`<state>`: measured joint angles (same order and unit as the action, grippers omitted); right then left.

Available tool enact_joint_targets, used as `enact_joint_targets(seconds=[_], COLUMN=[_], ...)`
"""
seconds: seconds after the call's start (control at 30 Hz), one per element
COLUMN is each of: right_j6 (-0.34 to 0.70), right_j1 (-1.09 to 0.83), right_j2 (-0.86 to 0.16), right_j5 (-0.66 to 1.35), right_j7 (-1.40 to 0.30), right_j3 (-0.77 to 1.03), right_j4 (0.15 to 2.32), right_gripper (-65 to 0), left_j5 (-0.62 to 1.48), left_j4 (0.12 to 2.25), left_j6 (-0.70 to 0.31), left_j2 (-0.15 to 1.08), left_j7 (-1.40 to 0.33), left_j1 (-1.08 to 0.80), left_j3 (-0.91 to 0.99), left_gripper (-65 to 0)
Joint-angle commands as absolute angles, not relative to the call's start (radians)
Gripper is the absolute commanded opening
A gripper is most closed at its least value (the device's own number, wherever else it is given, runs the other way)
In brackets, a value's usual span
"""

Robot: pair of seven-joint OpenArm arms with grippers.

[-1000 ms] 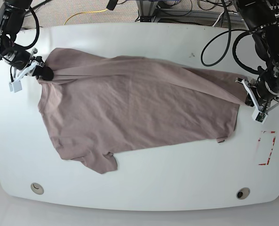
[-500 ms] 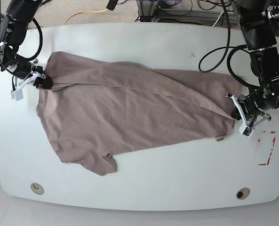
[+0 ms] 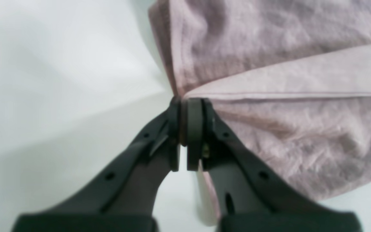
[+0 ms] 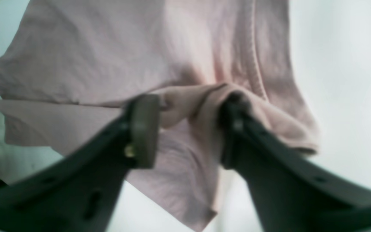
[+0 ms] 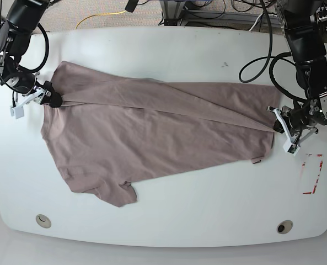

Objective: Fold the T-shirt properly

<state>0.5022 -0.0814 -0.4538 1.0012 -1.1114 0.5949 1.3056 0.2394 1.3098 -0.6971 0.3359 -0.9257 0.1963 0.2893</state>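
One T-shirt (image 5: 152, 132) lying spread across counter (image 5: 180, 215), top edge folding over. Right hand (image 4: 185, 129) gaping around bunched collar-end cloth, risking snagging a pad on retreat. Left hand (image 3: 185, 135) pinching hem corner, risking dragging the fold crooked.

T-shirt (image 5: 152, 138): folded upper flap, raised and taut a second ago, now lowered flatter onto the body; its far edge runs straighter across the counter (image 5: 169, 215).
Right gripper (image 4: 185, 129): jaws parted since a second ago, bunched cloth loose between them.
Left gripper (image 5: 278, 127): lower, clamped on the hem corner as before.
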Motion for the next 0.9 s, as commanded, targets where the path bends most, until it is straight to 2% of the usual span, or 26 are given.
enact_joint_targets(seconds=[0.0,0.07,0.27,0.5,0.87], right_j6=[0.513,0.513,0.513,0.513,0.515], right_j1=[-0.090,-0.108,-0.173,-0.285,-0.314], right_j2=[-0.470,-0.438,-0.380,-0.311,-0.229], right_j5=[1.032,1.032,1.032,1.030,1.024], right_j7=[-1.110,-1.132,-1.218,-1.216,-1.216], right_j3=[0.653,0.704,0.812,0.823,0.788], right_j4=[1.374,1.412,1.521,1.561,1.555], right_gripper=[-25.2,-22.0,-22.0,-22.0,-22.2], left_j5=[0.249,0.249,0.249,0.249,0.249], left_j4=[1.325,1.325,1.326,1.326,1.331], left_j6=[-0.698,-0.698,-0.698,-0.698,-0.698], left_j2=[0.352,0.351,0.351,0.351,0.351], left_j7=[-0.906,-0.906,-0.906,-0.906,-0.906], left_j1=[0.217,0.217,0.206,0.205,0.205], left_j3=[0.294,0.292,0.292,0.292,0.292], left_gripper=[-63.3,-63.3,-63.3,-63.3,-63.3])
